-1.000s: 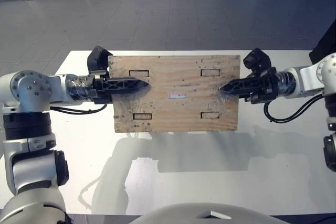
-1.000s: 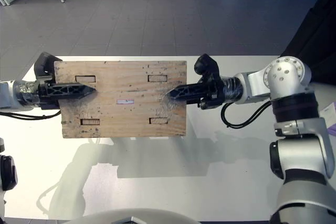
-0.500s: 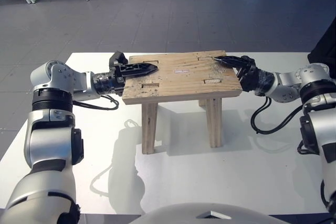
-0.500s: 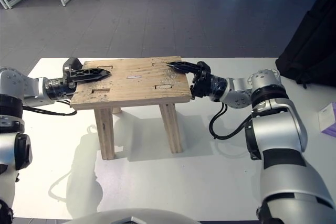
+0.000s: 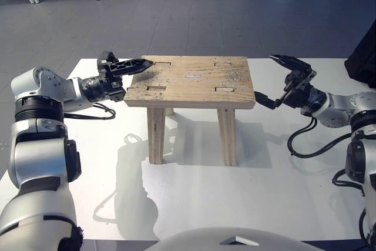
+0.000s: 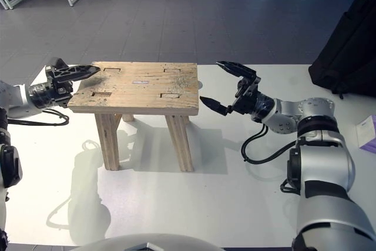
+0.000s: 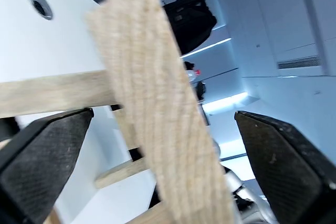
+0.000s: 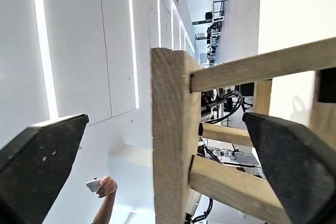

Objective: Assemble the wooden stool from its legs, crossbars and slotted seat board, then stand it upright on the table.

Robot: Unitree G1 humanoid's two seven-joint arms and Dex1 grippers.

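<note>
Light wooden four-legged stool [image 5: 189, 99] assembled, upright on white table [image 5: 258, 198], mid-table toward far edge. Step looks like release; task approx done. L gripper [image 5: 130, 69] spread wide, straddling left end of slotted seat board [image 6: 135, 86], not clamping. R gripper [image 5: 264, 76] released, just beside right end, apart. Next: draw both arms outward w/o nudging seat board. Ample room toward side + near edges.
</note>
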